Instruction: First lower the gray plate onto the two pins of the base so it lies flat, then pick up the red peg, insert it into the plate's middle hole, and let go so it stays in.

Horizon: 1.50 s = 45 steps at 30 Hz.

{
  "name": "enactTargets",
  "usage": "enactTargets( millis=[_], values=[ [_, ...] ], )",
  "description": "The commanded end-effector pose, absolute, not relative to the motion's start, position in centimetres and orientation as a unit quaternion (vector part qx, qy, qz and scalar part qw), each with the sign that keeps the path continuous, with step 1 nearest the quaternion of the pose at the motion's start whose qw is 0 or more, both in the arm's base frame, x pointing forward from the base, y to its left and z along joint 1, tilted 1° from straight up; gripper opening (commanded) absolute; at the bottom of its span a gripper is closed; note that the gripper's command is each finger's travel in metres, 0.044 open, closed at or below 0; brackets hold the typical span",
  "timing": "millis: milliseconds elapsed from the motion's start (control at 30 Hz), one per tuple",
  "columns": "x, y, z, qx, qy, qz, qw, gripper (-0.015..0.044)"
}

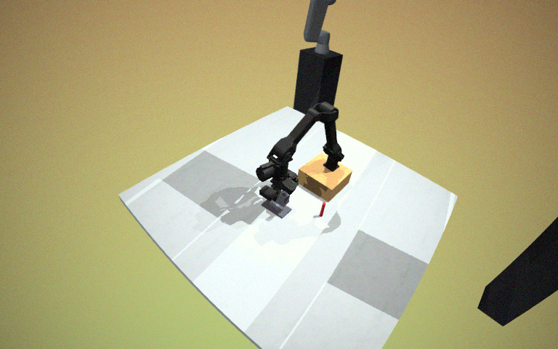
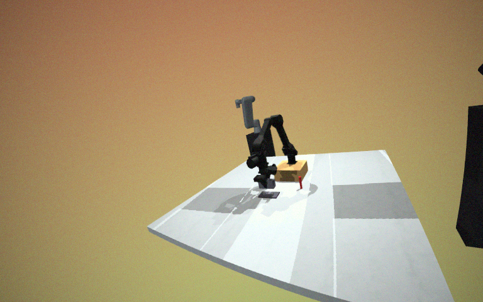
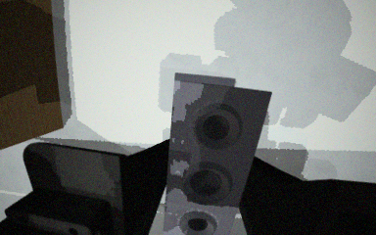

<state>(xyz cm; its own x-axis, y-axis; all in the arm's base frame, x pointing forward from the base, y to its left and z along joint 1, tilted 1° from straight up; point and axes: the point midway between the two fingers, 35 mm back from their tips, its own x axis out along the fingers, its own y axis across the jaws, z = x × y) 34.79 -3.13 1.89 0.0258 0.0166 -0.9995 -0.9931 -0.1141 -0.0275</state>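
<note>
"So, what's at the left?"
"The fingers (image 1: 276,199) (image 2: 265,183), clamped on the gray plate (image 1: 283,198) (image 2: 268,184) (image 3: 227,152), which hangs above the base (image 1: 282,211) (image 2: 273,195)."
"Are they touching?"
"No, the exterior view shows a gap. The base lies on the table (image 1: 263,263) (image 2: 266,241)."
"And further right?"
"The wooden block (image 1: 322,174) (image 2: 292,170) (image 3: 26,73), bearing the arm's foot, then the red peg (image 1: 322,209) (image 2: 300,182), standing upright in front of it, well apart from the plate."

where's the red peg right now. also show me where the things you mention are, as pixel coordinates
In the top view, the red peg (image 1: 322,209) (image 2: 300,182) stands on the table right of the gray plate (image 1: 283,198) (image 2: 266,184) (image 3: 220,147), just in front of the wooden block (image 1: 313,183) (image 2: 288,175) (image 3: 29,73).
</note>
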Motion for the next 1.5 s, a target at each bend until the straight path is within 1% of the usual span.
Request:
enactTargets(
  millis=[0, 667, 1467],
  values=[
    [34.8, -3.3, 1.7, -0.533, 0.455, 0.529, 0.479, 0.0000],
    [34.8, -3.3, 1.6, -0.533, 0.455, 0.529, 0.479, 0.0000],
    [34.9, -3.2, -1.8, -0.533, 0.455, 0.529, 0.479, 0.0000]
  ],
)
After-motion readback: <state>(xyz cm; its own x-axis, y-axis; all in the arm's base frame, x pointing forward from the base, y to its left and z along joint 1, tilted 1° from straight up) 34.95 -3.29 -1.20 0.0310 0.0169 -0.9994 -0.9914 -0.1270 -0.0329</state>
